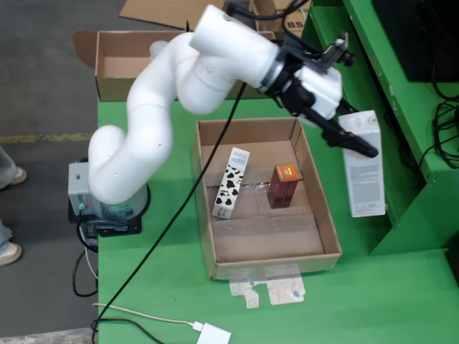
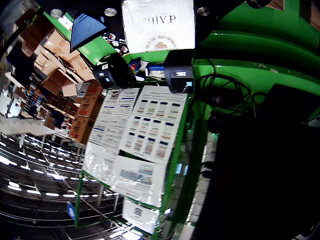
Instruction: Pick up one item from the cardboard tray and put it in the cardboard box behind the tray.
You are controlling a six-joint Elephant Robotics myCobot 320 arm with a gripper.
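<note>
The open cardboard tray [image 1: 315, 215] lies on the green table. In it are a black-and-white cow-patterned carton [image 1: 229, 183] and a brown box [image 1: 283, 185]. My gripper [image 1: 356, 145] is to the right of the tray, past its right wall, and is shut on a tall white carton [image 1: 364, 175] held over the green surface. In the gripper's own view the white carton [image 2: 158, 24] fills the top between the two black fingers [image 2: 107, 74], and the gripper [image 2: 144, 75] points out at shelves. The cardboard box [image 1: 118, 66] stands behind the tray at the far left.
A green frame [image 1: 387, 86] and black cables [image 1: 445, 136] run along the right. My white arm [image 1: 165, 107] arches over the table's back left from its base [image 1: 107, 204]. A white adapter and cable [image 1: 213, 333] lie at the front edge. Flat cardboard [image 1: 161, 11] lies on the floor.
</note>
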